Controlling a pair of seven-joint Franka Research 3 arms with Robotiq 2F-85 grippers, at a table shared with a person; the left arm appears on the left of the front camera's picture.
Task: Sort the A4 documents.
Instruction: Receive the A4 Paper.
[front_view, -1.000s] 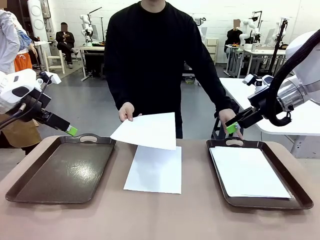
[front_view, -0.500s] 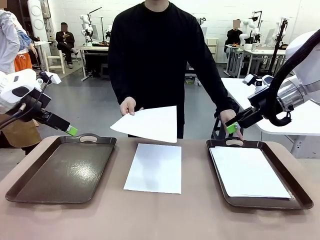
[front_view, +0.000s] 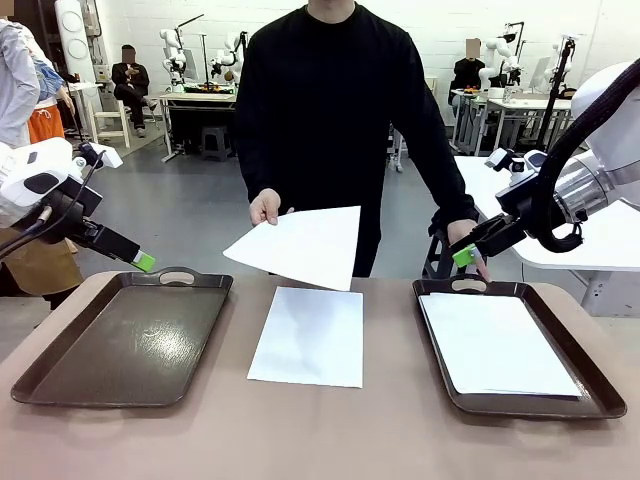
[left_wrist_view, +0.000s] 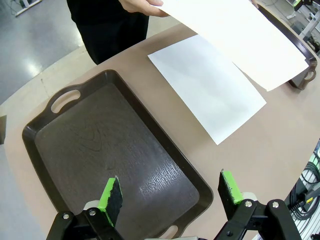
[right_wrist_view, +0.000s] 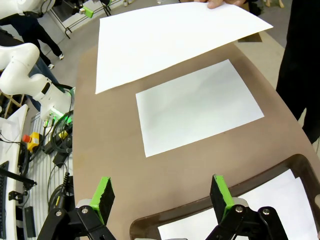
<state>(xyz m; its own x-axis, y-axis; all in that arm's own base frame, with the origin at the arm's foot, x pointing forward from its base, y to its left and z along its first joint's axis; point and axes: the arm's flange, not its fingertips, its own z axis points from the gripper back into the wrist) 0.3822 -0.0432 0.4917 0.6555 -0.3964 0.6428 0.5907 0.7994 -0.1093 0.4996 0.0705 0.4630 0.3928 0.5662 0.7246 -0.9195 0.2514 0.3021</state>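
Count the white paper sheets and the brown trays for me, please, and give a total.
White A4 sheets: at least 4 (held sheet, table sheet, two tray sheets; whether more lie beneath them cannot be told)
Brown trays: 2 (left tray, right tray)
Total: at least 6

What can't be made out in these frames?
- Sheet count in the right tray: front view shows only the top sheets; right wrist view's bottom edge cuts it.
- Person's hand by that tray: front view, partly behind the right gripper.
- Any print on the held sheet's underside: turned away, every view.
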